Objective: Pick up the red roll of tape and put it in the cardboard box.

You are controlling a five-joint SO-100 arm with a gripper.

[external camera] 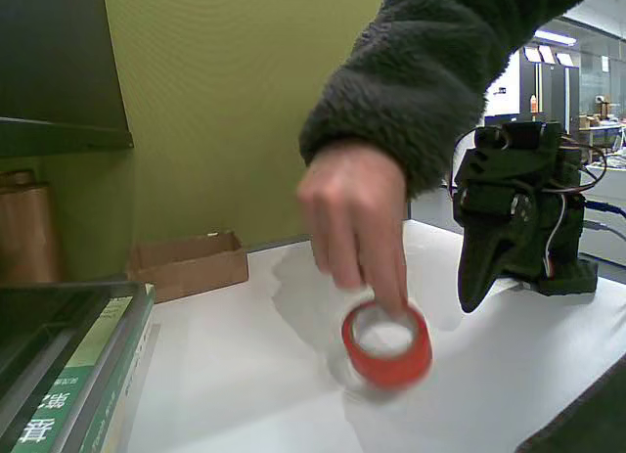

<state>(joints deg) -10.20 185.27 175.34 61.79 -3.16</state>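
The red roll of tape (387,343) is held just above the table (245,375), near the folded arm's gripper (476,277), whose fingers look pressed together. A person's hand (354,218) is holding the roll. It looks light and stiff: pinch across its wall. The cardboard box (191,263) sits well apart.

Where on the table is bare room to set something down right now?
Free: the white table between the box, the books and the tape; also the front right, below the gripper. Crowded: the middle, where a person's hand holds the tape, close beside the gripper.
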